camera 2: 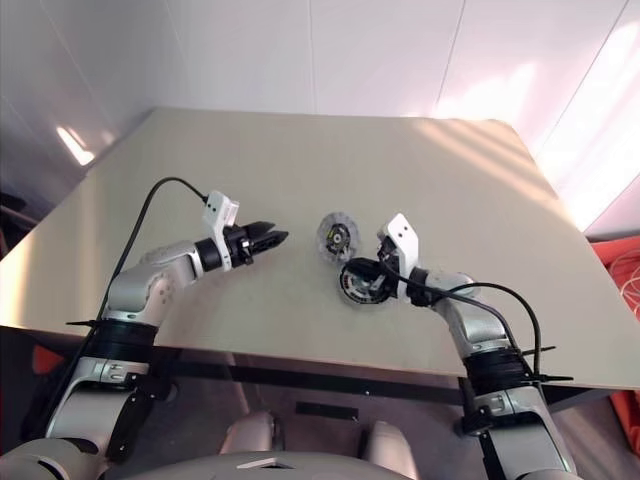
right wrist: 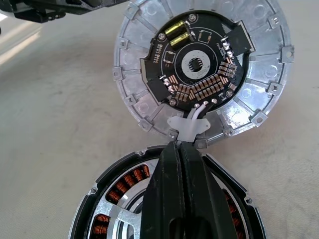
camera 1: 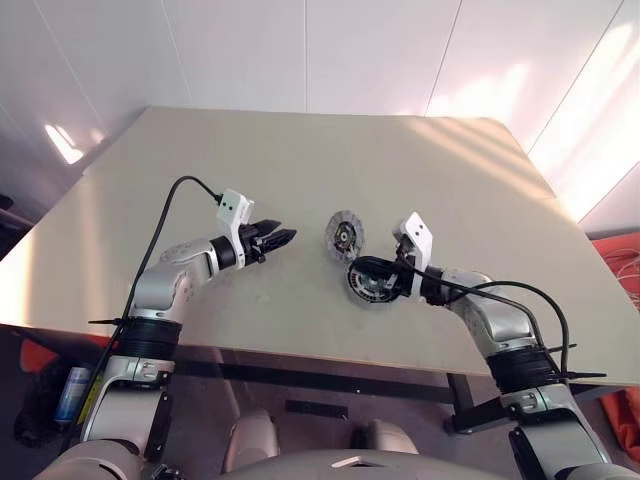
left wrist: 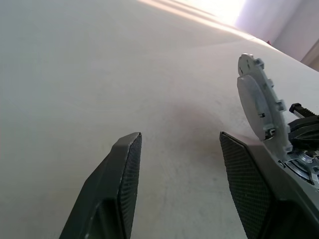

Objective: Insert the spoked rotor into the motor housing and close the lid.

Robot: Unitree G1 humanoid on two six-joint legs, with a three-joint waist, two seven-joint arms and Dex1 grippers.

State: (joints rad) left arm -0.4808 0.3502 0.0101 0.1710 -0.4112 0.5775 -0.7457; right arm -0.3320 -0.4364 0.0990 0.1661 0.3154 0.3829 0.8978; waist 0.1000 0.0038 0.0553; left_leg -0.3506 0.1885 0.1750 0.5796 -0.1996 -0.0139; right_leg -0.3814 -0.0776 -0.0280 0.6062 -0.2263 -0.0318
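Housing (right wrist: 164, 209) is lying flat on the pale worktop (camera 1: 300, 150), near its front edge and a little to the robot's right of centre, with copper-orange windings showing in a ring inside its dark rim. Its lid (right wrist: 202, 67) is standing open, tilted up from the far edge of the housing and joined to it there by a small white piece; the inner face, carrying a black circuit board with gold and copper parts, is facing back toward the right gripper (right wrist: 180, 147). That gripper is reaching in over the housing with its two black fingers pressed together, holding nothing, and their tips are sitting at the joint between housing and lid. Whether a rotor is sitting inside the housing cannot be told. The left gripper (camera 1: 281, 236) is hovering above the worktop to the left of the lid, clear of it, its fingers (left wrist: 124, 169) standing apart and empty.
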